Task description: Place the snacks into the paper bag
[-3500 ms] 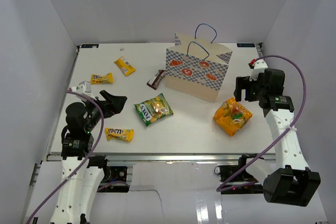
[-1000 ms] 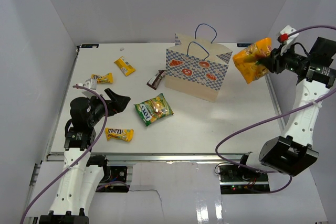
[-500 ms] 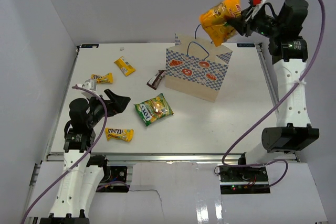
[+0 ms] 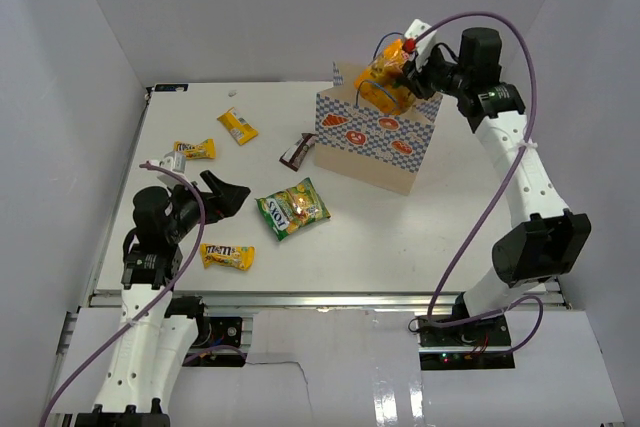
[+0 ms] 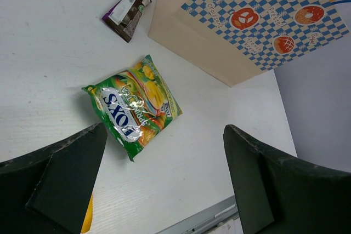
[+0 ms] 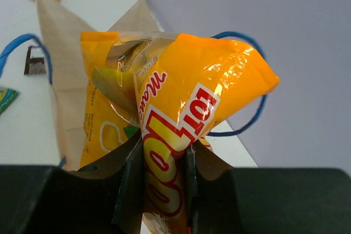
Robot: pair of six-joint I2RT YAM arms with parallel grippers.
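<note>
The tan paper bag (image 4: 375,152) with its checkered band stands upright at the table's middle back. My right gripper (image 4: 410,69) is shut on the orange-yellow pouch (image 4: 384,84), which hangs at the bag's open mouth, between the blue cord handles (image 6: 15,46). In the right wrist view the pouch (image 6: 181,108) is pinched between my fingers (image 6: 127,179) above the bag (image 6: 57,80). My left gripper (image 4: 236,193) stands open and empty, near the green-yellow bag (image 4: 292,208) (image 5: 134,105). The brown bar (image 4: 297,151) lies against the bag's left side.
Three yellow candy packs lie on the left half of the table: one at the back (image 4: 237,126), one (image 4: 194,149) close to the left arm, one (image 4: 226,256) near the front edge. White walls enclose the table on three sides.
The right arm has swung the pouch from the table on the right, up and leftward, to the bag's mouth. The left arm has stayed still and open.
</note>
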